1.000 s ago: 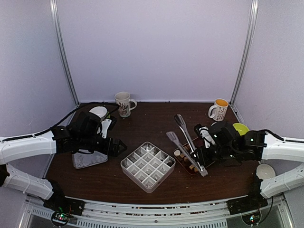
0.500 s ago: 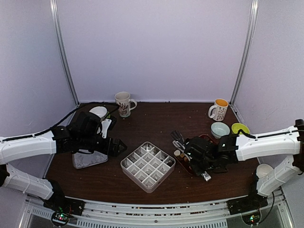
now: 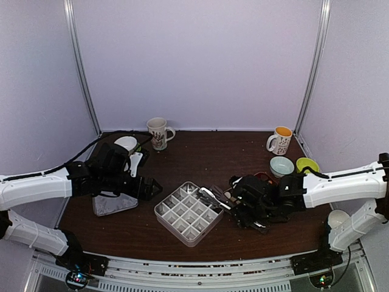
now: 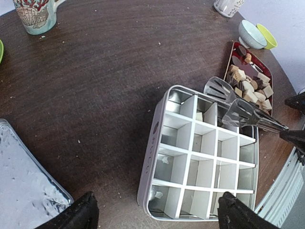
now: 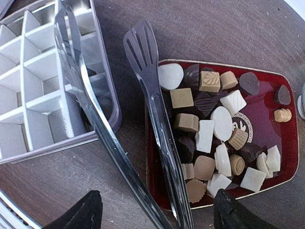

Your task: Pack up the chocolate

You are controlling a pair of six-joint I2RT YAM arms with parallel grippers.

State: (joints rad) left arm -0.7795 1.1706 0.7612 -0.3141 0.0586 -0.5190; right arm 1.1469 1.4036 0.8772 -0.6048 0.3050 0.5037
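The chocolate (image 5: 214,129) is a heap of dark, tan and white pieces in a red tray (image 5: 259,119), which also shows in the left wrist view (image 4: 252,78). Left of it stands the white divided box (image 3: 185,216) (image 4: 205,152) (image 5: 43,95). Metal tongs (image 5: 152,124) (image 3: 209,196) (image 4: 238,112) reach from the tray over the box's edge, their arms spread. My right gripper (image 5: 152,214) (image 3: 240,210) is open, the tong arms passing between its fingers with gaps on both sides. My left gripper (image 4: 159,217) (image 3: 152,187) hangs open at the box's back left side. One pale piece (image 4: 199,116) lies in a compartment.
Two mugs (image 3: 158,132) (image 3: 281,140) stand at the back. A pale bowl (image 3: 281,165) and a green bowl (image 3: 307,164) sit right of the tray. A foil tray (image 3: 113,204) lies under the left arm, and a white bowl (image 3: 339,219) is at the right edge.
My right arm moved down over the tray, carrying the tongs. Its jaws widened and the tong arms sprang apart. The left arm stayed still.
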